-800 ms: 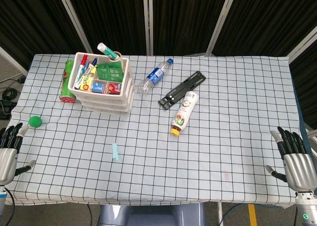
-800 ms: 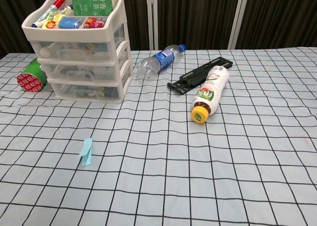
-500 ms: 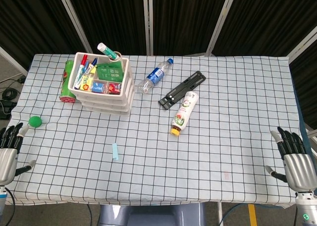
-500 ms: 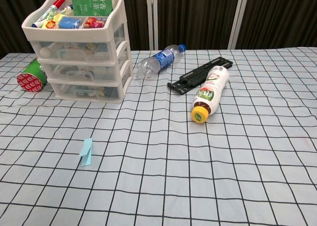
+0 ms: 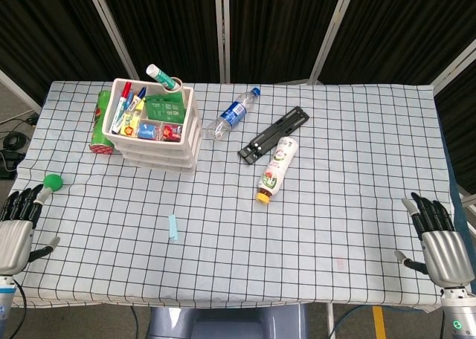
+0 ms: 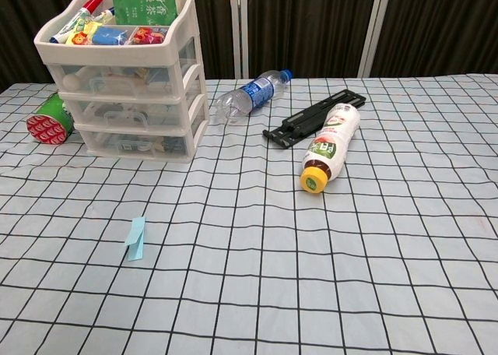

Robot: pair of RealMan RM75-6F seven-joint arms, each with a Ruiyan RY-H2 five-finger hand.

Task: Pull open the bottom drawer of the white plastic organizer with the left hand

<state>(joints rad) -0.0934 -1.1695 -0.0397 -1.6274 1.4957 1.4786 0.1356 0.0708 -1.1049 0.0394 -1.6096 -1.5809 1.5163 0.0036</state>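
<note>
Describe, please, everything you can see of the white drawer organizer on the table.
The white plastic organizer stands upright at the table's far left: three stacked see-through drawers, all shut, with an open top tray holding markers, small packets and a green packet. A green can lies beside it; neither hand touches it.

the left hand [image 5: 15,231] has a silver-grey metallic palm shell, black fingers and a short black thumb with a silver-grey tip. the right hand [image 5: 439,239] matches it: silver back plate, black segmented fingers, black thumb with a silver-grey tip. below the right hand a grey wrist section carries a small green light. a dark cable runs beside the left wrist.
</note>
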